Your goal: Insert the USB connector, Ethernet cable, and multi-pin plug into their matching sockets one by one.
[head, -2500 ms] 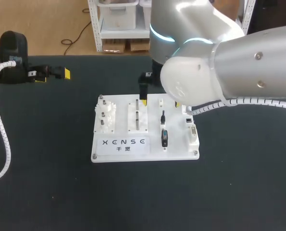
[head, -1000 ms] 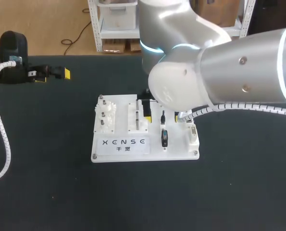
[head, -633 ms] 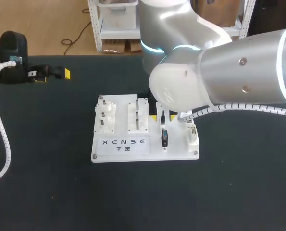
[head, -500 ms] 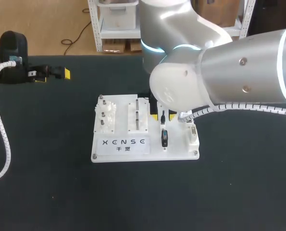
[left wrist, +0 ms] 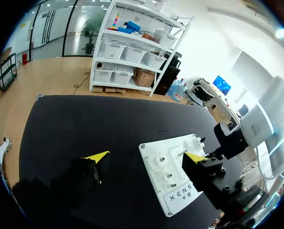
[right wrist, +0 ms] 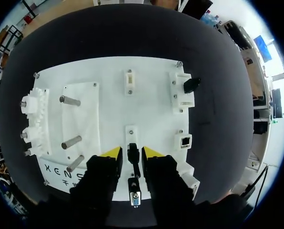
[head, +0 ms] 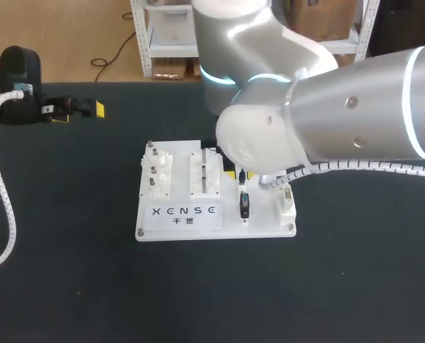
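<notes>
- Black matte tabletop (head: 69, 279) carries one white rectangular practice board (head: 183, 151), lying flat near the middle with dark lettering along its near edge.
- On the board's left part sits a column of white plastic gears (right wrist: 29, 119), with three upright metal pegs (right wrist: 70, 100) just beside them.
- Right arm (head: 326, 107), silver and bulky, comes in from the right and hangs over the board's middle, hiding its far right part in the head view.
- Right gripper (right wrist: 132, 151) points straight down at the board. Its yellow-tipped fingers (right wrist: 112, 152) stand narrowly apart on either side of a small black connector (right wrist: 132, 157), with a sliver of white showing on each side, so they grip nothing.
- That small black connector stands on a narrow white mount in the board's middle column. A black plug with a blue face (head: 244, 204) lies just nearer along the same column.
- On the board's right edge sits a small square network socket (right wrist: 184, 140). Farther along that edge a stubby black plug (right wrist: 190, 85) sits in a white bracket.
- Left gripper (left wrist: 146, 156) rests well apart from the board, near the table's far left corner. Its fingers are spread wide with nothing between them.
</notes>
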Action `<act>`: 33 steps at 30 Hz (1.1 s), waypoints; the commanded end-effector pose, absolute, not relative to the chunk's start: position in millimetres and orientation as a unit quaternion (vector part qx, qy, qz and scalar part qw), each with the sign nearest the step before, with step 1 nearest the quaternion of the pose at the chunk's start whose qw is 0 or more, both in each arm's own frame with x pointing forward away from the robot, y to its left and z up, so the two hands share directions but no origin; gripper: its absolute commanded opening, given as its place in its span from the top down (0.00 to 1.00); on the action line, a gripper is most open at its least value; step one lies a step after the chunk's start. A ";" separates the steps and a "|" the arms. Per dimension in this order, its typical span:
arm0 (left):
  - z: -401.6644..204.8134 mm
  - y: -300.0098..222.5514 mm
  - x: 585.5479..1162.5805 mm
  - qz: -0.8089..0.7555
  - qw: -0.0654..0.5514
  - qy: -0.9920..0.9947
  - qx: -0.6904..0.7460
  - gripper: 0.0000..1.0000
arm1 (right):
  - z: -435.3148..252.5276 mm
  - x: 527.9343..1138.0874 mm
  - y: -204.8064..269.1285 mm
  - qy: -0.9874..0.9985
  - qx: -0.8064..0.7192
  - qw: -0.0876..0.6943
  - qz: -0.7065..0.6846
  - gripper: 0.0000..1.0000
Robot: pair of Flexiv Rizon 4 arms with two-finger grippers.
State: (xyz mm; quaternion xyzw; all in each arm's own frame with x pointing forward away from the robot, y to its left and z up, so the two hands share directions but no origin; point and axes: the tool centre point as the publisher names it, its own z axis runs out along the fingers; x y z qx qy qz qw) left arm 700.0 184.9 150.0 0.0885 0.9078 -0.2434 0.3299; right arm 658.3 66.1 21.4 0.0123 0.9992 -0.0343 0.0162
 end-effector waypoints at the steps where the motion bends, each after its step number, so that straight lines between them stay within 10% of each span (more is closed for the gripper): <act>1: 150.0 185.0 700.0 -0.243 0.330 0.908 0.088 0.00 | 20.4 654.1 66.3 0.999 0.014 0.024 -0.037 0.76; 17: 150.0 185.0 700.0 -0.243 0.330 0.908 0.088 0.00 | 19.6 655.8 64.1 0.999 0.024 0.022 -0.027 1.00; 33: 150.0 185.0 700.0 -0.243 0.330 0.908 0.088 0.00 | 31.3 658.2 65.2 0.999 0.021 0.033 -0.015 1.00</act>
